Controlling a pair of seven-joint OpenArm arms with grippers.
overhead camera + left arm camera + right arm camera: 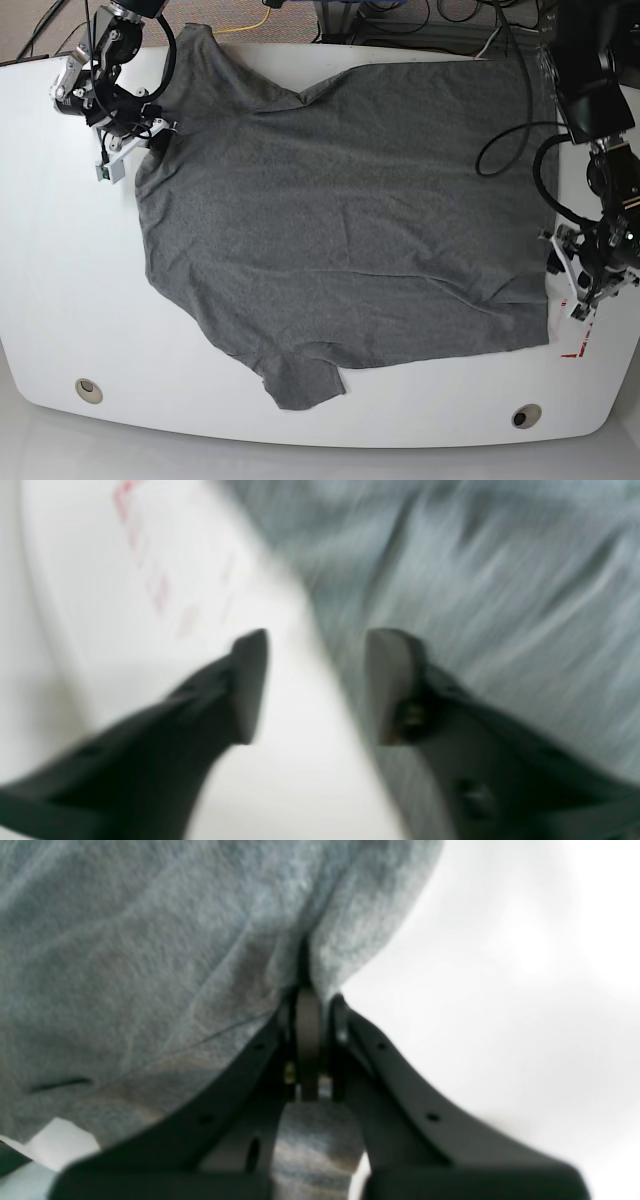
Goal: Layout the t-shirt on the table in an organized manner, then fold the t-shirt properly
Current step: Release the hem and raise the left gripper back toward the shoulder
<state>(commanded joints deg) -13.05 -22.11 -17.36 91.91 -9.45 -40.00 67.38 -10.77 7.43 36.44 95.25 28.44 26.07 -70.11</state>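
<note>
The dark grey t-shirt [340,220] lies spread over the white table [60,280], with one sleeve at the back left and the other near the front edge. My right gripper [152,135] is at the shirt's left edge, below the back sleeve. In the right wrist view this gripper [310,1005] is shut on a pinched fold of the t-shirt [150,965]. My left gripper [553,262] hangs at the shirt's right edge. It stands open [315,680], one finger over the t-shirt [475,580] and the other over the bare table [150,695]. That view is blurred.
Red tape [575,352] marks the table just beyond the shirt's front right corner and shows faintly as red tape [160,590] in the left wrist view. Two grommet holes [88,389] [526,414] sit near the front edge. A black cable [500,140] loops over the shirt's right part.
</note>
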